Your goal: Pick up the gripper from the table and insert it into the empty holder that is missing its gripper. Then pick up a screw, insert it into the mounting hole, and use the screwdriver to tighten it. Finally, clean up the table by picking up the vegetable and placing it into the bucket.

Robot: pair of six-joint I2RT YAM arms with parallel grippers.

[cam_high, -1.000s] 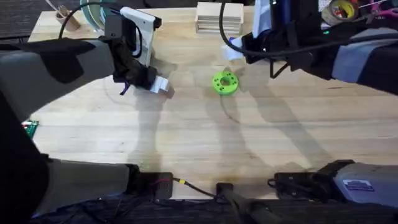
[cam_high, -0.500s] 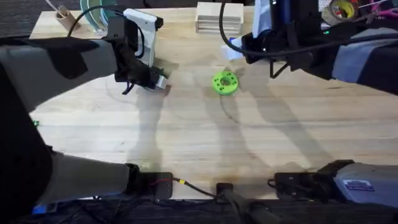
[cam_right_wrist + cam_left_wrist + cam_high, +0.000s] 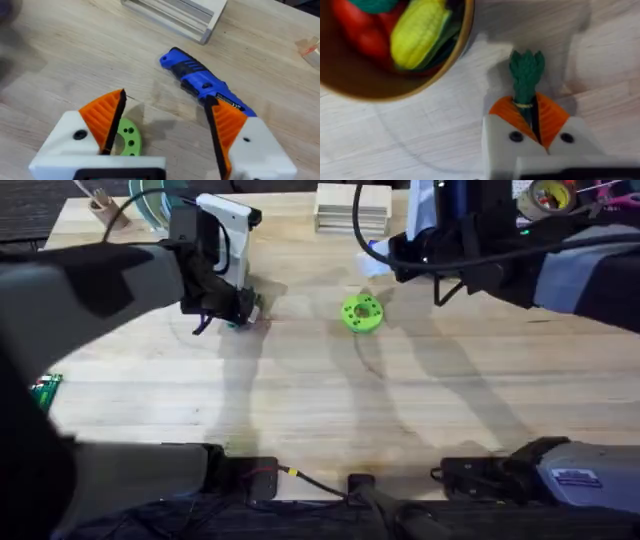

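Note:
My left gripper (image 3: 529, 109) is shut on the stalk of the dark-green leafy vegetable (image 3: 526, 70), whose leaves stick out past the orange pads. Both of its white mounts carry orange pads. Just beside it is the brown rim of the bucket (image 3: 395, 91), which holds a yellow corn and red toys. From overhead, the left gripper (image 3: 238, 310) hangs at the back left of the table. My right gripper (image 3: 166, 97) is open above the blue screwdriver (image 3: 200, 75), which lies on the wood. The loose gripper and the screw are out of view.
A bright green disc with holes (image 3: 362, 312) lies mid-table, also below the right fingers (image 3: 127, 140). A wooden block (image 3: 352, 205) sits at the back, with a tan cup of sticks (image 3: 100, 205) at the back left and a tape roll (image 3: 548, 195) at the back right.
My left gripper has shifted a little to the left with the vegetable in it. The right arm has not moved.

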